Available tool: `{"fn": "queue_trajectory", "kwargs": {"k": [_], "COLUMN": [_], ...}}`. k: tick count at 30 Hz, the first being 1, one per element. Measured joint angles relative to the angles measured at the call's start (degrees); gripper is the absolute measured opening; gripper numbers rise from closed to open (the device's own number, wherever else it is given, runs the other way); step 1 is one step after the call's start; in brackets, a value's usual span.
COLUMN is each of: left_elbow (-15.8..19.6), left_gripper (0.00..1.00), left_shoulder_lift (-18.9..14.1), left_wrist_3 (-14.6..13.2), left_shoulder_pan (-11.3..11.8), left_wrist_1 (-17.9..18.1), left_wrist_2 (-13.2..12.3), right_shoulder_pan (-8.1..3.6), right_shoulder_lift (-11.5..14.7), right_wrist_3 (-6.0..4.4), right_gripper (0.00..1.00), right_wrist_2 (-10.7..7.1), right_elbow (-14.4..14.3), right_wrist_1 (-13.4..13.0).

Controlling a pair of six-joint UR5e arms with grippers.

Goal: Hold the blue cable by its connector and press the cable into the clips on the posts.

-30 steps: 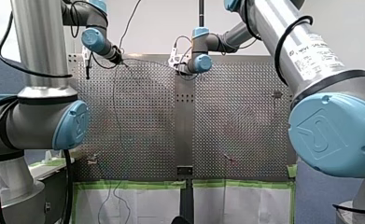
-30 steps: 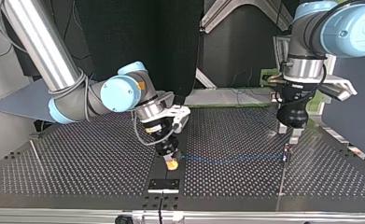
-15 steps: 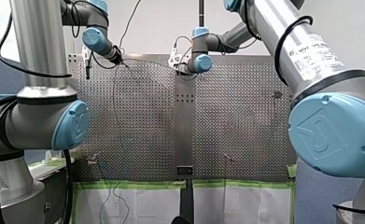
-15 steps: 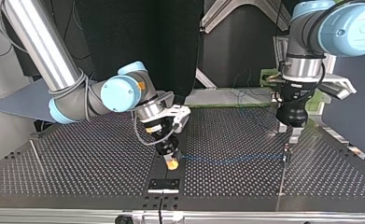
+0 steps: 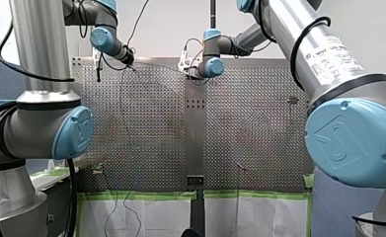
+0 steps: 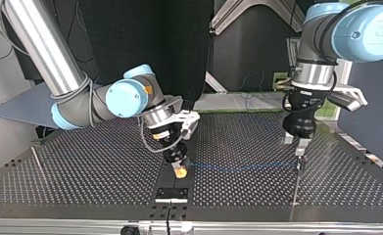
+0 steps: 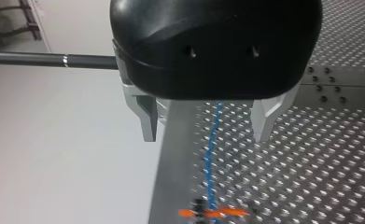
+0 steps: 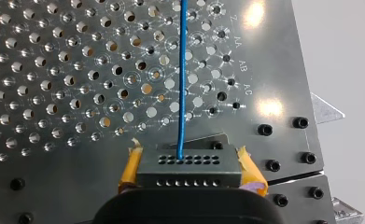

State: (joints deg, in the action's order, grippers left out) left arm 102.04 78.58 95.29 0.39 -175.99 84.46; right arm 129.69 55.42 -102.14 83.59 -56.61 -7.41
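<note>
In the top view the blue cable (image 6: pixel 243 168) runs taut just above the perforated table (image 6: pixel 96 181), from my right gripper (image 6: pixel 180 171) to a small clip post (image 6: pixel 298 164) at the right. The right wrist view shows my right gripper (image 8: pixel 187 156) shut with its yellow pads (image 8: pixel 129 169) on the black connector (image 8: pixel 189 169); the cable (image 8: pixel 182 70) leaves it straight ahead. My left gripper (image 6: pixel 297 147) hovers just above the clip post. Seen from the left wrist, my left gripper (image 7: pixel 206 137) is open, its metal fingers (image 7: pixel 147 119) astride the cable (image 7: pixel 212 154), an orange clip (image 7: pixel 213 213) ahead.
A black plate (image 6: pixel 172 194) is bolted near the table's front edge in the top view. A thin rod (image 6: pixel 37 164) stands at the left. The front view shows further small posts (image 5: pixel 242 168) (image 5: pixel 97 170) (image 5: pixel 292 100) on the board.
My left arm has turned and shifted its gripper a little toward the top view's left, over the clip post. The right gripper and the connector have stayed in place.
</note>
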Motion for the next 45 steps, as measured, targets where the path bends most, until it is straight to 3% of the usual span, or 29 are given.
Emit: {"fn": "queue_trajectory", "kwargs": {"k": [13,32,45], "left_elbow": [-4.1,-12.7,-13.4], "left_gripper": [1.00,1.00,1.00], "left_shoulder_lift": [4.6,13.3,14.1], "left_wrist_3": [1.0,0.7,0.6], "left_shoulder_pan": [-2.3,-4.6,-4.9], "left_wrist_1": [-0.4,-0.2,0.9], "left_wrist_2": [0.2,6.0,7.3], "right_shoulder_pan": [0.00,0.34,0.51], "right_shoulder_lift": [-0.1,-0.2,-0.2], "right_wrist_3": [0.00,0.00,0.09], "right_gripper": [0.00,0.00,0.00], "right_wrist_2": [0.01,0.01,-0.08], "right_elbow": [0.0,0.0,0.0], "right_wrist_1": [-0.1,-0.1,0.0]}}
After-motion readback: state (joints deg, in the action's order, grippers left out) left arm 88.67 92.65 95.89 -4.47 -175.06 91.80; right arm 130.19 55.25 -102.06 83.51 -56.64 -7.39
